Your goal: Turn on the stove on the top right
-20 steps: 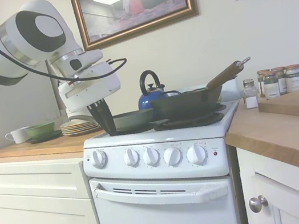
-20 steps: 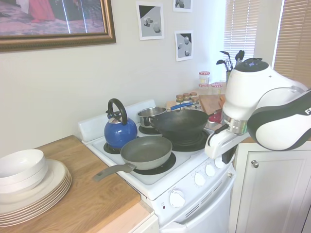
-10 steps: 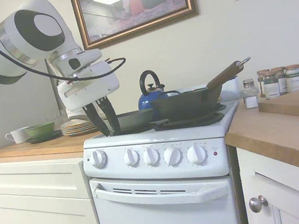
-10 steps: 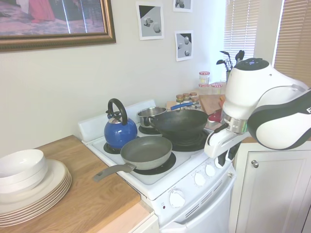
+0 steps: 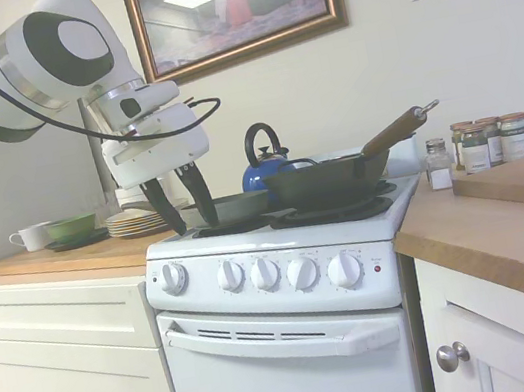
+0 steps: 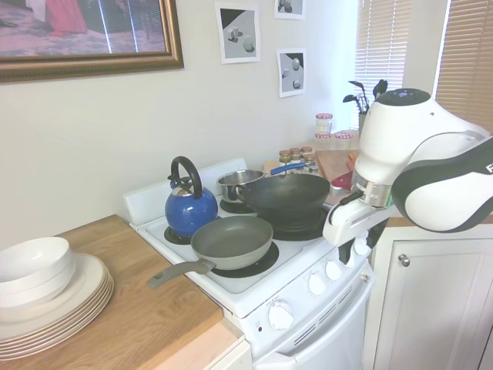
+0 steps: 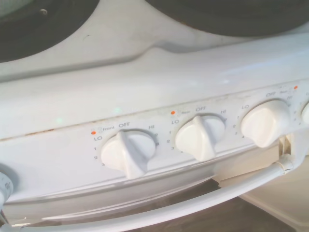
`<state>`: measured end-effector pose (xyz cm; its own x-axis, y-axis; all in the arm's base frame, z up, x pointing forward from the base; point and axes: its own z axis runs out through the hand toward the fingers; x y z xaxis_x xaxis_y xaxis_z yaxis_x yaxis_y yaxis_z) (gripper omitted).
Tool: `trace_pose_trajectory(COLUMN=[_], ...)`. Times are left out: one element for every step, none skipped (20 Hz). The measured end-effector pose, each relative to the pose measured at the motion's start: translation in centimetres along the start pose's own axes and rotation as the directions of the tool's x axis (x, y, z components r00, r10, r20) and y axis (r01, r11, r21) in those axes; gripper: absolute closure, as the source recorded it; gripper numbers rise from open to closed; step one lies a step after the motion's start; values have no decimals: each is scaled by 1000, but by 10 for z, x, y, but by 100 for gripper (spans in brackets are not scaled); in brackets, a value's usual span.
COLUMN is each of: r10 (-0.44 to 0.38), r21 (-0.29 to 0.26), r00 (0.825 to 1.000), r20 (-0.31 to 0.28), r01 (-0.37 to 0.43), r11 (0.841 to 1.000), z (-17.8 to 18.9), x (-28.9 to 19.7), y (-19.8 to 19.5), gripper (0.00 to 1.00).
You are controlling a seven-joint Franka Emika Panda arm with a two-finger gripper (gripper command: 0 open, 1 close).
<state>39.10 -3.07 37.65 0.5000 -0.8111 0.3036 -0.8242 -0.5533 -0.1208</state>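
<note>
The white stove (image 5: 290, 353) has five round knobs (image 5: 302, 272) in a row on its front panel, with a small red light (image 5: 376, 268) at the right end. My gripper (image 5: 184, 215) hangs in front of the stove's upper edge. It is open, its dark fingers spread with nothing held. From the other side, the gripper (image 6: 358, 250) sits by the knobs at the far end of the stove (image 6: 254, 289). The wrist view shows three knobs (image 7: 200, 137) from close by, all apart from me, above the oven handle (image 7: 193, 204).
On the burners are a blue kettle (image 6: 190, 208), a grey frying pan (image 6: 231, 240), a dark wok (image 6: 285, 196) and a small steel pot (image 6: 239, 183). Stacked plates (image 6: 54, 304) are on the left counter. Spice jars (image 5: 486, 141) and a cutting board (image 5: 523, 178) are on the right.
The fingers went from shut to spread wide over the last second. The hand rose slightly in front of the stove.
</note>
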Motion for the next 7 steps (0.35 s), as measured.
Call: trace_pose_trajectory(r10=[0,1,0,-1,-1,2,5], r21=[1,2,2,3,3,5,8], r00=[1000,1000,1000,1000,1000,1000,1000], r20=[1,3,3,3,3,6,12], r01=[0,-1,0,1,1,-2,-5], r11=[1000,1000,1000,1000,1000,1000,1000], z=[0,0,0,0,-1,-1,-2], x=[0,0,0,0,0,0,0], y=[0,0,0,0,0,0,-1], gripper=[0,0,0,0,0,0,0])
